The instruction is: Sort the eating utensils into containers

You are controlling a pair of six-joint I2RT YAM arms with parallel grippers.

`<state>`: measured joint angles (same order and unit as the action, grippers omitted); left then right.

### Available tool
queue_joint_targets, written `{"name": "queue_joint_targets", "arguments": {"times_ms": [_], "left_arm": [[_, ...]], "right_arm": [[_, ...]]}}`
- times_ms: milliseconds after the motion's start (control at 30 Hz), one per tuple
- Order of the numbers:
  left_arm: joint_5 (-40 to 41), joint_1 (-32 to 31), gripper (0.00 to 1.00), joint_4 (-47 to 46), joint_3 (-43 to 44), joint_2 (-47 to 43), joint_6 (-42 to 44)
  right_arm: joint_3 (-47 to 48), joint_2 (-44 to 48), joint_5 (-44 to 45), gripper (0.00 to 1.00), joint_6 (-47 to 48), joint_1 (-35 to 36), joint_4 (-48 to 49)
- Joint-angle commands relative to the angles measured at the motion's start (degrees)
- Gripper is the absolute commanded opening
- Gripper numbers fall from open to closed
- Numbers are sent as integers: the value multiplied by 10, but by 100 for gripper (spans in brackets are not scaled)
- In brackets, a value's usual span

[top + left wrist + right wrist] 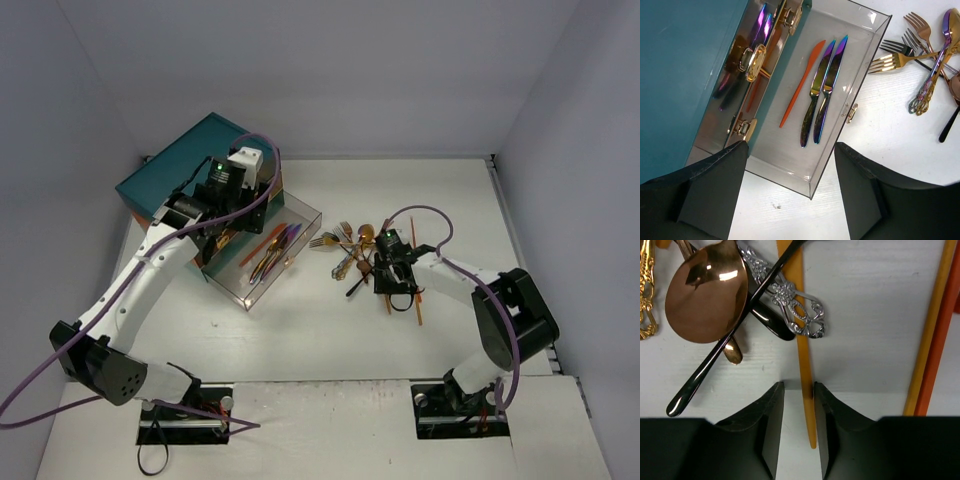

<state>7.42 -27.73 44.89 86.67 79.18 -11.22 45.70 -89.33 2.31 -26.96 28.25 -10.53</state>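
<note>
My right gripper (799, 386) sits narrow astride 1 orange chopstick (801, 360), frame centre, near its free end, not visibly pinching. I judge the chopstick light, stiff and slick, so I would pinch squarely. The left wrist and top external views show my left gripper (791, 146) wide over the drawer (862, 42), upper frame.
</note>
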Motion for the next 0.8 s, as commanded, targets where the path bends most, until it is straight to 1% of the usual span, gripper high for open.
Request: {"name": "queue_joint_targets", "arguments": {"times_ms": [0, 67, 100, 133, 233, 467, 567, 767], "left_arm": [[-2, 0, 67, 0, 1, -19, -6], [-6, 0, 67, 1, -2, -19, -5], [-6, 0, 67, -1, -4, -19, -4], [-6, 0, 67, 0, -4, -19, -2], [-5, 1, 67, 0, -2, -16, 6], [-13, 1, 67, 0, 14, -7, 8], [-18, 1, 67, -1, 21, 0, 7], [-28, 1, 67, 0, 29, 5, 1]], "right_arm": [[11, -24, 49, 22, -17, 4, 24], [3, -29, 77, 7, -38, 3, 21], [-2, -25, 83, 3, -39, 2, 21], [-10, -8, 88, 1, -51, 2, 20], [-27, 31, 96, 0, -65, 2, 4], [-29, 130, 121, 0, -94, 3, -78], [-9, 170, 120, 0, -95, 3, -114], [51, 185, 89, 0, -83, 3, -187]]}}
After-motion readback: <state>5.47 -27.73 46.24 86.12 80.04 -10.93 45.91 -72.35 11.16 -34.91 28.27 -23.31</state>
